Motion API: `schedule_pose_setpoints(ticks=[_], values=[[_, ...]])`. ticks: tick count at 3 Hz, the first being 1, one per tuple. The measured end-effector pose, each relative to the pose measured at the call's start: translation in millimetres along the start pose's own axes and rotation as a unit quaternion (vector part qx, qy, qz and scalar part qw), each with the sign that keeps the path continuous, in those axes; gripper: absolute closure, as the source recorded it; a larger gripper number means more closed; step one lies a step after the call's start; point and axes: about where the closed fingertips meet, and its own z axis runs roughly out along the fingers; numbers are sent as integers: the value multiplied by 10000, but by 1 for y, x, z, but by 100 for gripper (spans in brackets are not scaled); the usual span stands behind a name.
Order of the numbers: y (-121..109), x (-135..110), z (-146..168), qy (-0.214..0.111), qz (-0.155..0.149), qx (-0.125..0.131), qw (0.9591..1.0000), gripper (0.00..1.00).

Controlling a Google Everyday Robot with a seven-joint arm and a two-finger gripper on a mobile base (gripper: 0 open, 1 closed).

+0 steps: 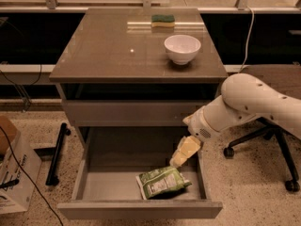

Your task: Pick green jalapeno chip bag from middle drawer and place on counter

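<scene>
Table point(103, 51) not yet reached: green jalapeno chip bag point(162, 181) is found lying in open middle drawer point(108, 175), gripper point(176, 163) positioned just beside its far right corner, grip state indiscernible.

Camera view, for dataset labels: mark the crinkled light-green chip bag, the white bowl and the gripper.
Crinkled light-green foil chip bag point(162, 182), camera view, label panel.
Round white bowl point(182, 55), camera view, front wall.
Pale gripper point(179, 161), camera view, its tip, close above the bag.
</scene>
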Motion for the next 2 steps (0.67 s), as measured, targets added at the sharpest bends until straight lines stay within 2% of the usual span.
schedule_pose_setpoints(ticks=[1,2], values=[[-9,19,25,-70,373,-44,9993,0],[-17,45,55,-232,867,-168,9958,0]])
